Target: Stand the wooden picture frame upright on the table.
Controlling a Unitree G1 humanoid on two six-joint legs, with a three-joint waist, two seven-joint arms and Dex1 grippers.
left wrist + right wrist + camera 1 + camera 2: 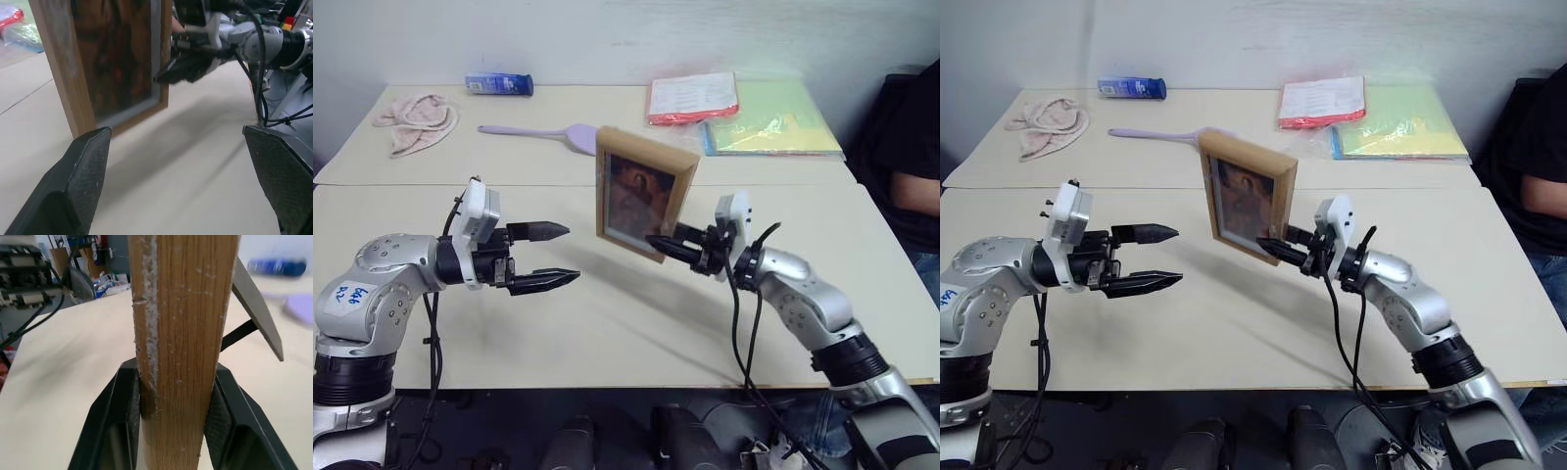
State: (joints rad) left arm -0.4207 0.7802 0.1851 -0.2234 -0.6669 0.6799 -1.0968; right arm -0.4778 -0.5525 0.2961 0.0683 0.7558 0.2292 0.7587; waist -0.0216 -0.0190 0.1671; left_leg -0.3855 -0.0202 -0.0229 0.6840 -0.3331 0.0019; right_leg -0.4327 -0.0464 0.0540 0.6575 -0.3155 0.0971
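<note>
- The right gripper (pixel 664 245) is pinching the wooden picture frame (pixel 641 193) by its right side, near the lower corner, holding it above the table (pixel 607 323), mid-picture.
- The left gripper (pixel 553 255) is gaping wide, left of it, apart.

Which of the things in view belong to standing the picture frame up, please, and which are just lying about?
Belonging to the job:
wooden picture frame, clamped in the right gripper
table
left gripper, open and free

Just lying about:
pink cloth
blue bottle
lilac brush
red folder
green-yellow folder
</note>
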